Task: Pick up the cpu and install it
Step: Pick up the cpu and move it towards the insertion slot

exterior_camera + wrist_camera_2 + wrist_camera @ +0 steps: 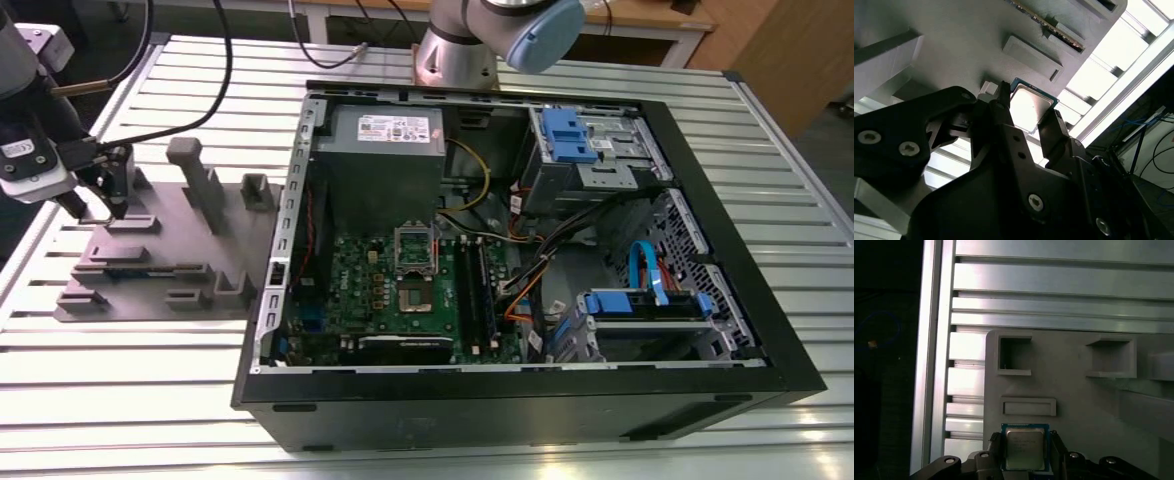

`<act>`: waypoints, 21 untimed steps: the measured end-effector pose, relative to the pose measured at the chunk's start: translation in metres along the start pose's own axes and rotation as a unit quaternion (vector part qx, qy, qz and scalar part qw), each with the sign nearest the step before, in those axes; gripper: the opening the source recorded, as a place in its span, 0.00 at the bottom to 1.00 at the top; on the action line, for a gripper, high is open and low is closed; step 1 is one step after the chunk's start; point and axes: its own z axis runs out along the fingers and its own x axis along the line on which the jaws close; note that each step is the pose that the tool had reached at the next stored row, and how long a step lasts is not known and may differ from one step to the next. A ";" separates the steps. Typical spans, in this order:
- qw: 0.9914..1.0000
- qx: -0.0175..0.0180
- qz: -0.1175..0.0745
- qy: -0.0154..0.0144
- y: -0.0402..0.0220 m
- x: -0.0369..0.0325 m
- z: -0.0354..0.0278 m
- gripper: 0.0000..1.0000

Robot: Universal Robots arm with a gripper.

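Pincer (1025, 436) clamped on 2 opposite edges of the cpu (1025, 452), which is held above the edge of the grey fixture (1074, 400). Likely light, stiff, underside fragile: edges suit gripping. Beyond, slatted table (1054, 275); computer case (534, 400) well apart.

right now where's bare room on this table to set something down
Free: the slatted aluminium table in front of the grey plastic fixture block, at the exterior view's left, and a strip on the exterior view's right of the open black computer case. Crowded: the case's inside, and the fixture, where the black gripper is at the small silvery cpu.
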 end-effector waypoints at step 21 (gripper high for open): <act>1.000 0.000 0.002 0.000 0.0005 0.0002 -0.0121 0.47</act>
